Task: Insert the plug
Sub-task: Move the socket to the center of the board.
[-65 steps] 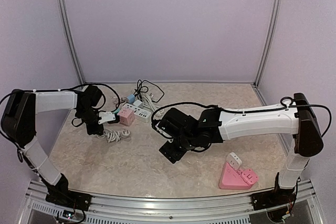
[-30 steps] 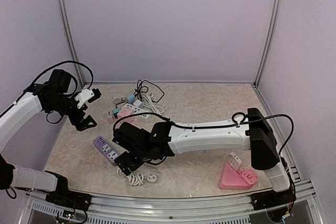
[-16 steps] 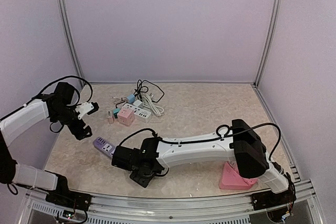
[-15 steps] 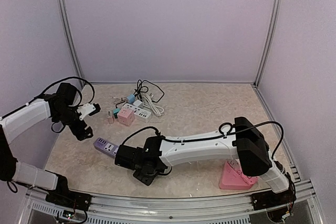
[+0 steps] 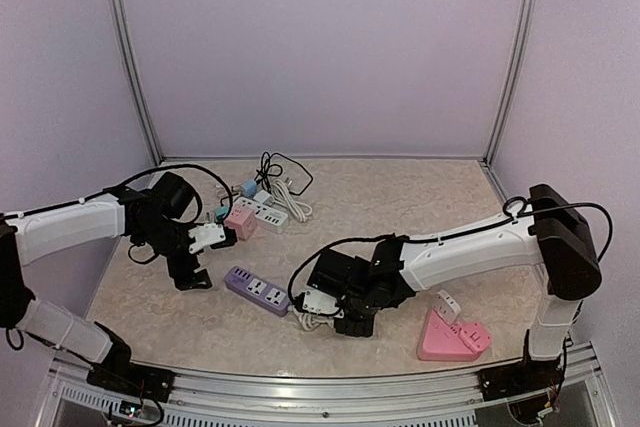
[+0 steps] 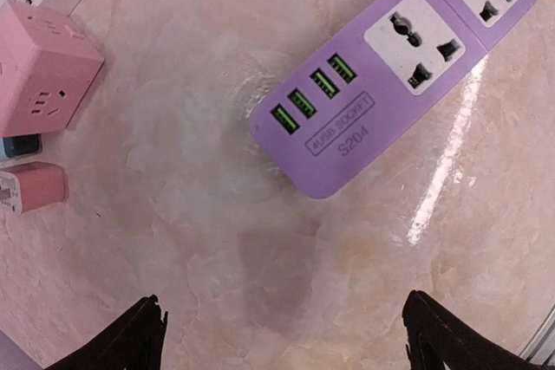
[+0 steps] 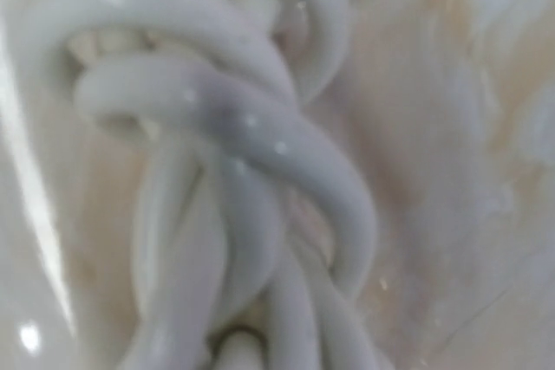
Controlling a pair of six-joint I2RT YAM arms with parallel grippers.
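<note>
A purple power strip [image 5: 257,290] lies flat near the table's front, its sockets and USB ports facing up [image 6: 381,84]. My left gripper [image 5: 190,275] hovers just left of it, open and empty [image 6: 290,344], both fingertips over bare table. My right gripper [image 5: 335,312] is pressed down onto a coiled white cable [image 5: 308,321] to the right of the strip. That cable [image 7: 225,153] fills the right wrist view and hides the fingers. A small white block [image 5: 318,299] on the gripper's side is part of the gripper.
A pink cube socket [image 5: 240,222], a white power strip [image 5: 268,212] and tangled cords [image 5: 280,172] lie at the back. A pink wedge stand [image 5: 450,339] with a white adapter [image 5: 445,304] sits front right. The cube [image 6: 39,80] also shows in the left wrist view.
The right arm has swung right from the front left to the front middle. The purple strip now lies further right. The left arm has come in from the left edge toward the strip.
</note>
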